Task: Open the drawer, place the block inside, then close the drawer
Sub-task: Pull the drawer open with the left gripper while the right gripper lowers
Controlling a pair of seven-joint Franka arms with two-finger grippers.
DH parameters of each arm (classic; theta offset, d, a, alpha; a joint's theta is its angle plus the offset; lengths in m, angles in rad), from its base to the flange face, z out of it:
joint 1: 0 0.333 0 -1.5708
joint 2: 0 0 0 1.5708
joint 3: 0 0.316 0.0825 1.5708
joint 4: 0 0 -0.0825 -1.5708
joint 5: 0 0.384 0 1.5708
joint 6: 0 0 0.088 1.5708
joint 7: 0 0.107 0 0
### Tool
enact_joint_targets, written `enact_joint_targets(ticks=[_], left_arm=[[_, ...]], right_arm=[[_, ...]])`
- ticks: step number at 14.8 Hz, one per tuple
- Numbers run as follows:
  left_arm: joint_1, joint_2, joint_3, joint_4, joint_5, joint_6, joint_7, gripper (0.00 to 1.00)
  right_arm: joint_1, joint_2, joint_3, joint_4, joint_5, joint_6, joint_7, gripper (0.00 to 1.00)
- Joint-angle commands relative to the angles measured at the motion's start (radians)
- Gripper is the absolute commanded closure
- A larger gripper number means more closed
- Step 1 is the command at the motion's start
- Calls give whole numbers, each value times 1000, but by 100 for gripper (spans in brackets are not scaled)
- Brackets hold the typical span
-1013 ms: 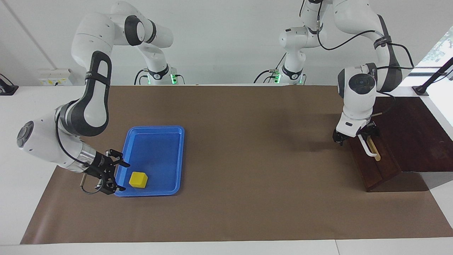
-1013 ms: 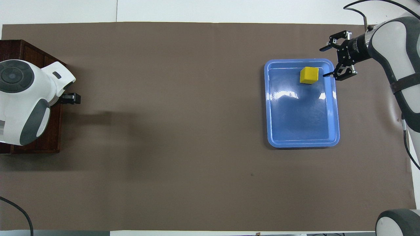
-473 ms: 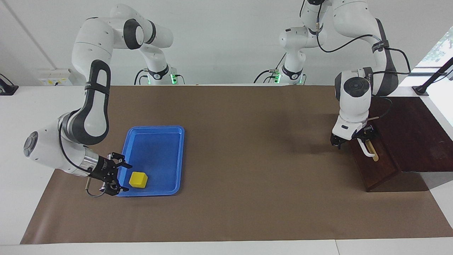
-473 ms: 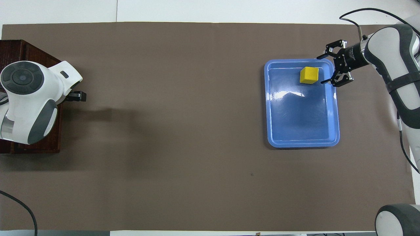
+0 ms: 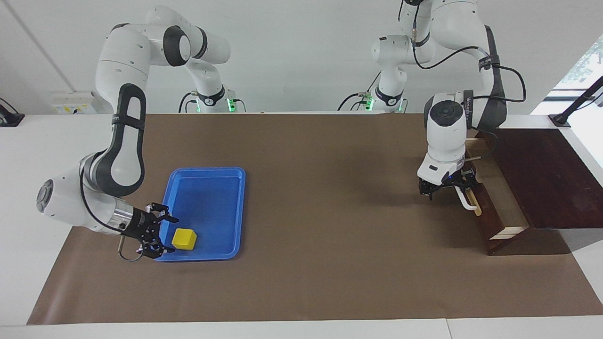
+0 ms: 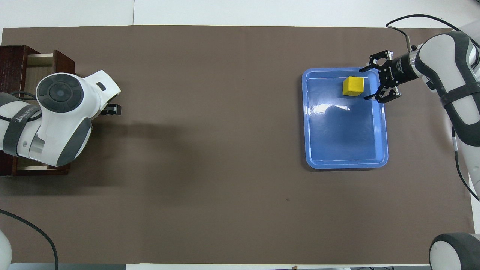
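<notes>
Item: block (image 5: 184, 239), one, a small bright yellow cube. Location: lying in a flat blue tray (image 5: 207, 170) at the right arm's end of the table (image 5: 320, 197), in the part of the tray farthest from the robots and close to its rim. Handling, by judgement: light and rigid, with flat smooth faces that might slip under a weak pinch. It was probably best taken across two opposite side faces, low enough to seat squarely but clear of the tray floor. The near rim left little room for the outer finger. Attendant: right gripper (image 5: 172, 234), low at the tray's edge just beside the block, jaws wide and holding nothing, no contact with the cube apparent. Item: drawer (image 5: 487, 219), dark reddish-brown wood, at the left arm's end of the table, standing partly out of its matching box (image 5: 541, 174), with a strip of pale interior showing. Handling, by judgement: stiff and heavier than the block, sliding along one line only, so it was to be taken by the white bar handle (image 5: 468, 201) and drawn straight. Attendant: left gripper (image 5: 447, 187), around the middle of the handle, jaws wide. Whether they bore on the bar could not be told.
</notes>
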Motion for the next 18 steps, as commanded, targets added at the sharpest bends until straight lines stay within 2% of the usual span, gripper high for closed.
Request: enact_joint_targets(ticks=[1,8,14,18], left_arm=[[-51,3,5,18,2,-29,-45,0],[-102,3,5,18,-23,-46,-80,0],[-113,3,5,21,-37,-52,-86,0],[-102,36,5,164,-46,-207,-72,0]], right_arm=[[0,-15,-1,-45,30,15,-25,0],[5,-20,-1,-97,41,75,-25,0],[-3,-18,-1,-100,61,84,-35,0],[-3,-18,-1,-103,61,101,-48,0]])
